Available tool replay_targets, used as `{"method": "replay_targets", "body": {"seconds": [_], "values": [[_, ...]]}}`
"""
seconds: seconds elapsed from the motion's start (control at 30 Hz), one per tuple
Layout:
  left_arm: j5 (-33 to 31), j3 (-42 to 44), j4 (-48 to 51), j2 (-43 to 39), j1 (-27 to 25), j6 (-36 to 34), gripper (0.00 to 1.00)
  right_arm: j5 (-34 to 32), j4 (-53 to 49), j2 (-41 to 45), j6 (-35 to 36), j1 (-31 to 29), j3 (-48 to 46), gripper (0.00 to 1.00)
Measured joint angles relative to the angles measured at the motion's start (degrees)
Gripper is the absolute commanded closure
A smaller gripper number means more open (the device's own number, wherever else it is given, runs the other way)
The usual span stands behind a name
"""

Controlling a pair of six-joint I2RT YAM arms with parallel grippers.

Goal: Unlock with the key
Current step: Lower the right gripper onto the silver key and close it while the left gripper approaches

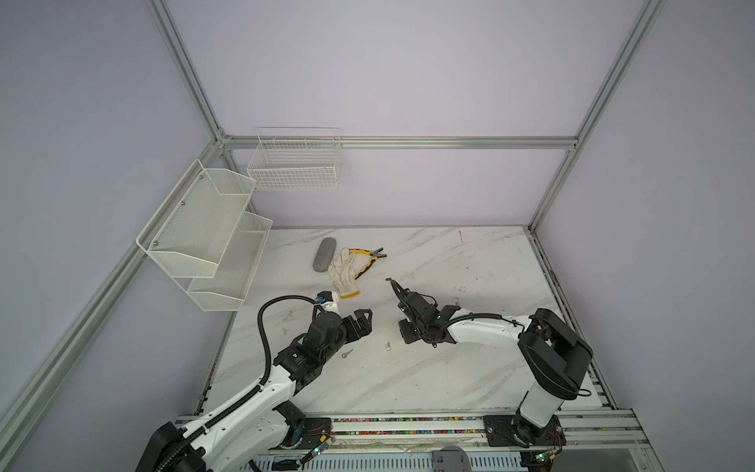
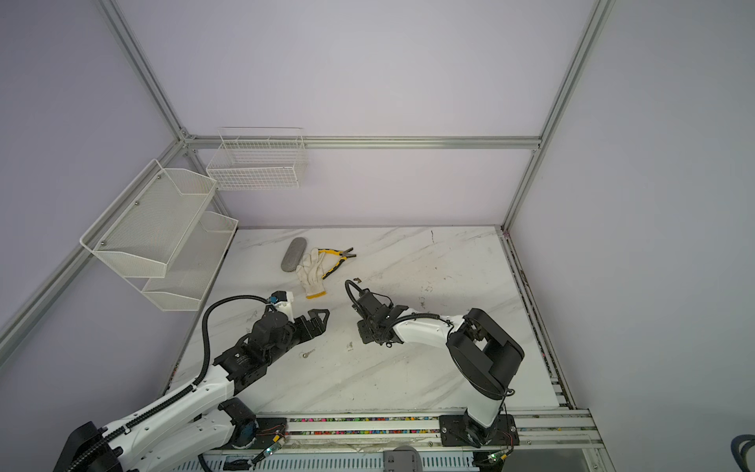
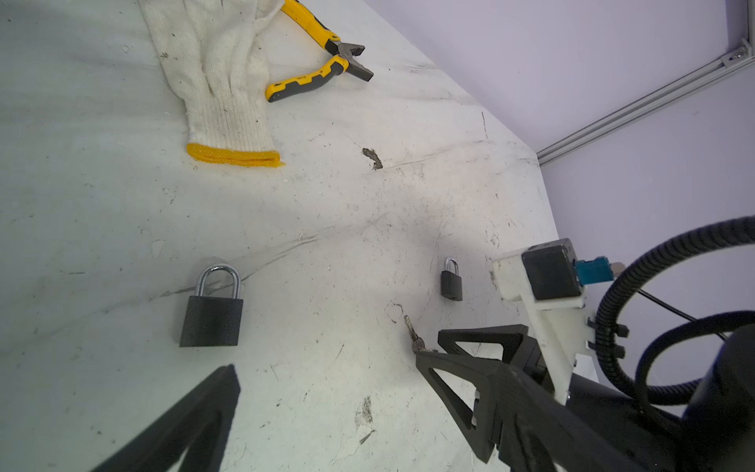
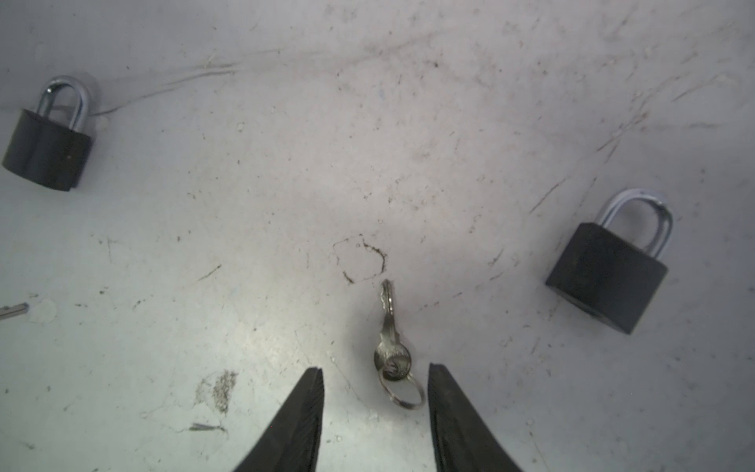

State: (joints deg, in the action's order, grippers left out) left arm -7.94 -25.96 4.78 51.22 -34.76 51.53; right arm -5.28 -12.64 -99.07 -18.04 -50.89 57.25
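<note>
Low over table (image 4: 245,204), right gripper (image 4: 375,370) angled down, jaws apart astride key (image 4: 388,327); left gripper (image 1: 360,322) spread wide

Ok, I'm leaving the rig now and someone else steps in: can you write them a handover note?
Left gripper: open, empty.
Right gripper: open, straddling the key, not gripping yet.
Near padlock and far padlock lie flat on the table, shackles shut; a spare key lies beside the left arm.
Done: nothing unlocked.
Left: grip key, insert, turn.
</note>
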Motion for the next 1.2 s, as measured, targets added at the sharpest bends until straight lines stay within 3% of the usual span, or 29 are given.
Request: {"method": "replay_targets", "body": {"seconds": [0.27, 0.37, 0.7, 1.2], "values": [[0.0, 0.0, 0.0, 0.6, -0.2, 0.4, 0.0, -0.3, 0.4, -1.1, 0.8, 0.0, 0.0, 0.66], [0.0, 0.0, 0.0, 0.9, -0.2, 0.4, 0.0, -0.4, 0.5, -1.5, 0.8, 0.0, 0.0, 0.74], [0.0, 0.0, -0.7, 2.1, -0.3, 0.4, 0.0, -2.1, 0.5, -2.3, 0.5, 0.0, -0.3, 0.79], [0.1, 0.0, -0.9, 1.9, -0.3, 1.7, 0.0, -3.3, 1.3, -2.6, 1.2, 0.0, -0.3, 1.0]]}}
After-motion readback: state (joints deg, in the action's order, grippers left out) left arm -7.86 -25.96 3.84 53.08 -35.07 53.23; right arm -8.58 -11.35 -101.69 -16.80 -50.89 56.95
